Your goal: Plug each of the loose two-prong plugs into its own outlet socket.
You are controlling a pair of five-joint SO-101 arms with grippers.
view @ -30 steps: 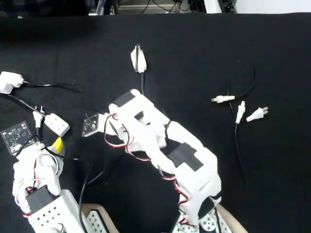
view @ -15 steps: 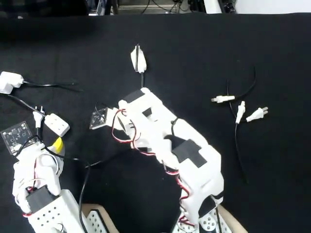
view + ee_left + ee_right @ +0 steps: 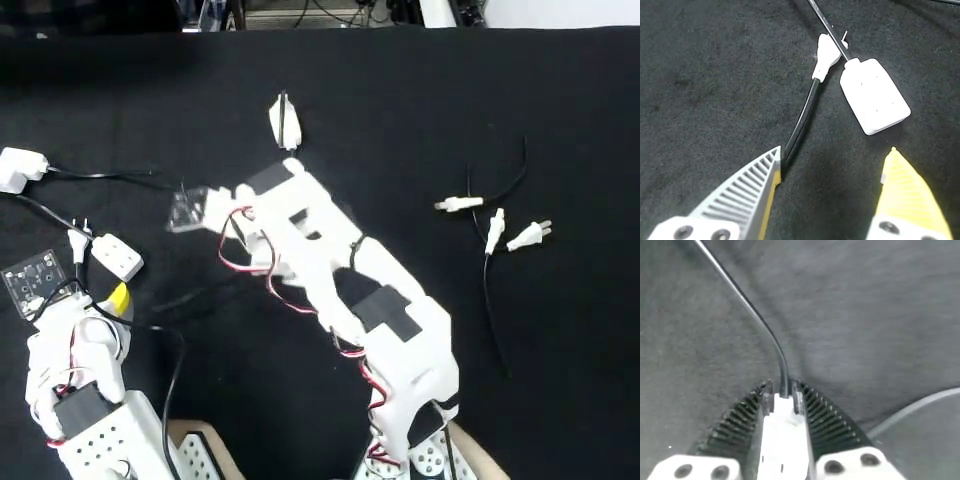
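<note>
Right wrist view: right gripper clamped on a white plug, cord trailing over black cloth.
Left gripper gapes wide over a second plug just beside a socket; three loose plugs lie well off, beyond the right arm.

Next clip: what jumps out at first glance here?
The big white right arm stretches across the middle of the black table, the right gripper shut on a white plug with a black cable. At the table's left, the left gripper sits open near a second plug beside a white socket. Three loose plugs lie at the right.
</note>
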